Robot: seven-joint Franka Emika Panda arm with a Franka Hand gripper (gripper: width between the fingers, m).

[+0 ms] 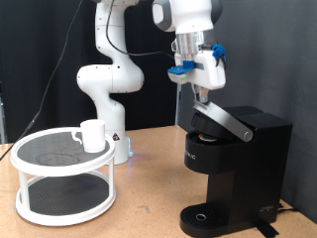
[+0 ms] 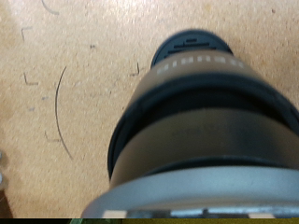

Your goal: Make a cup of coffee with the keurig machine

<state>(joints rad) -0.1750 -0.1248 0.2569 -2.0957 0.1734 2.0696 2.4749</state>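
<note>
gripper (image 1: 201,96) positioned just above raised lid of keurig machine (image 1: 238,169); fingers shut. cup (image 1: 93,135) seated on white rack (image 1: 61,178).

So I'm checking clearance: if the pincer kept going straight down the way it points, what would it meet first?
Most likely the keurig machine: the pincer hangs just above its raised lid, and the wrist view looks straight onto the machine's top. Exact contact point is unclear.

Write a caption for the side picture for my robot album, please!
Robot gripper touches the raised lid of the coffee machine; cup waits on a white rack.
</note>
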